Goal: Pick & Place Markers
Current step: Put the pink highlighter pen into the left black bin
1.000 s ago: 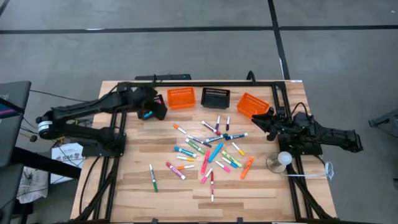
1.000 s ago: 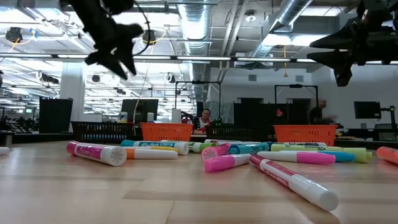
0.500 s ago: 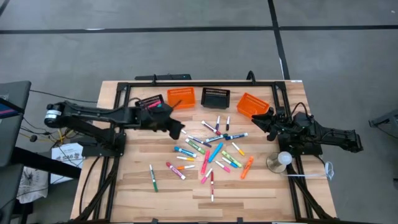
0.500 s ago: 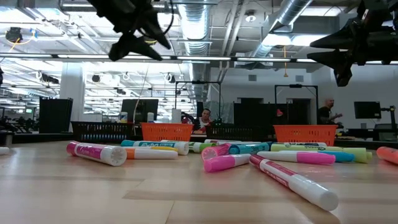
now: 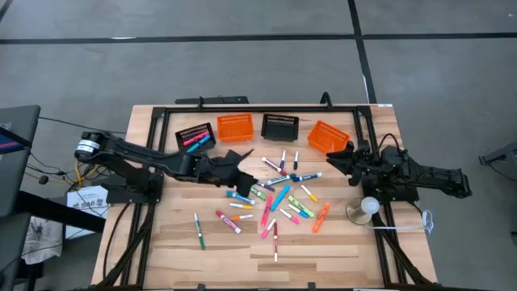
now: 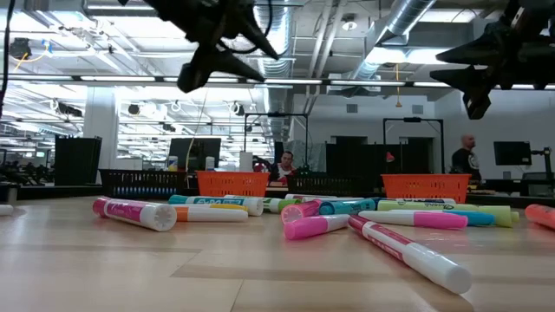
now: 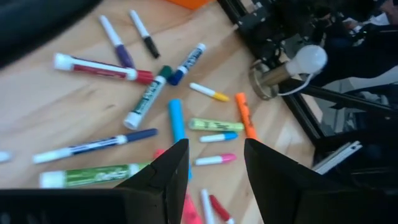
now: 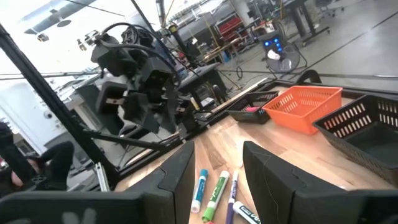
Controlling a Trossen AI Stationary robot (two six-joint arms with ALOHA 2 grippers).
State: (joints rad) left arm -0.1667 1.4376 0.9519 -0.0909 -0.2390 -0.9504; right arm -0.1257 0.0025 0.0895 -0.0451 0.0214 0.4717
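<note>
Several markers (image 5: 275, 194) with coloured caps lie scattered flat on the wooden table's middle; the left wrist view shows the markers (image 7: 149, 96) from above. My left gripper (image 5: 241, 162) hovers above the pile's far-left edge. It is open, with nothing between its fingers (image 7: 163, 177), and hangs high in the low view (image 6: 227, 48). A few markers lie in the small black basket (image 5: 195, 135) at the far left. My right gripper (image 5: 339, 158) waits open at the table's right side, level, and holds nothing (image 8: 214, 168).
Along the far edge stand an orange basket (image 5: 235, 126), a black basket (image 5: 280, 126) and a tilted orange basket (image 5: 327, 136). A white bulb on a round base (image 5: 367, 208) sits at the right, near my right arm. Bare wood lies toward the near edge.
My left gripper has swung from above the far-left black basket toward the table's right and a little nearer, and now hangs over the marker pile's edge, turned toward it. The basket with its markers now shows uncovered.
</note>
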